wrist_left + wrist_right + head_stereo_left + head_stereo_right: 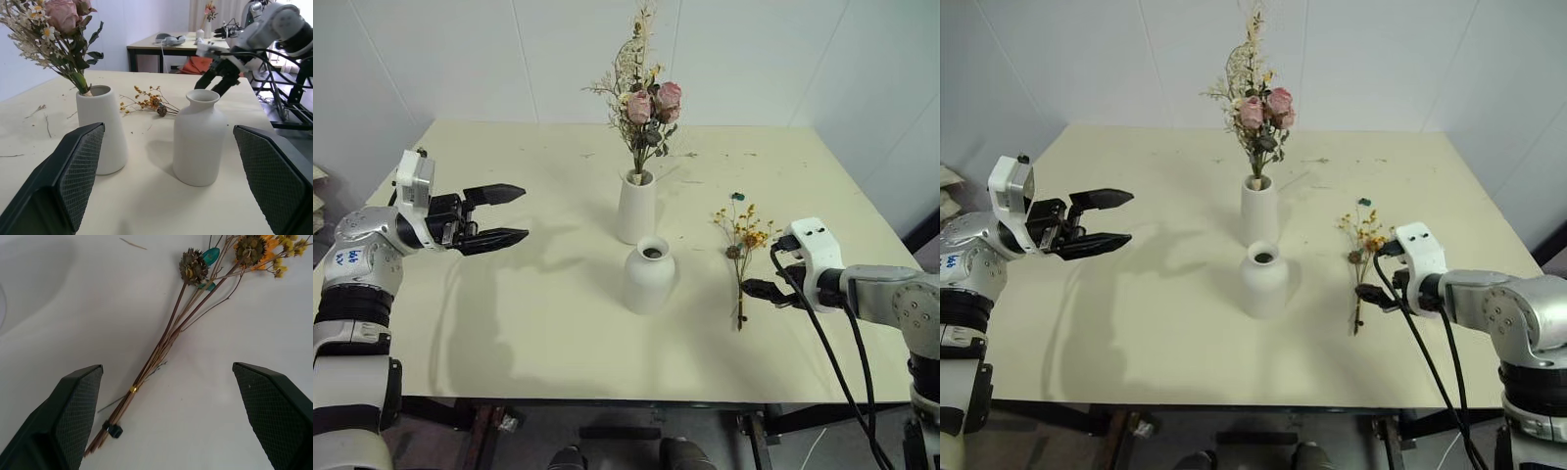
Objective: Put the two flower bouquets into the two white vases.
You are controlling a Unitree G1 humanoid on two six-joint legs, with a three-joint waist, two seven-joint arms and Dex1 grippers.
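One bouquet done: roses (648,106) in tall vase (635,207), centre | yellow bunch (742,257) flat on table, right | round vase (649,276) empty | right gripper (766,291) open over stems; left gripper (497,215) open, idle | next: close on stems.

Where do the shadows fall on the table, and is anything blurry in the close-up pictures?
Left eye view: soft shadows of the left arm and gripper spread over the left of the cream table. Left wrist view: the round vase is crisp, the room behind softer. Right wrist view: the thin bouquet lies sharp, and a faint shadow crosses one corner.
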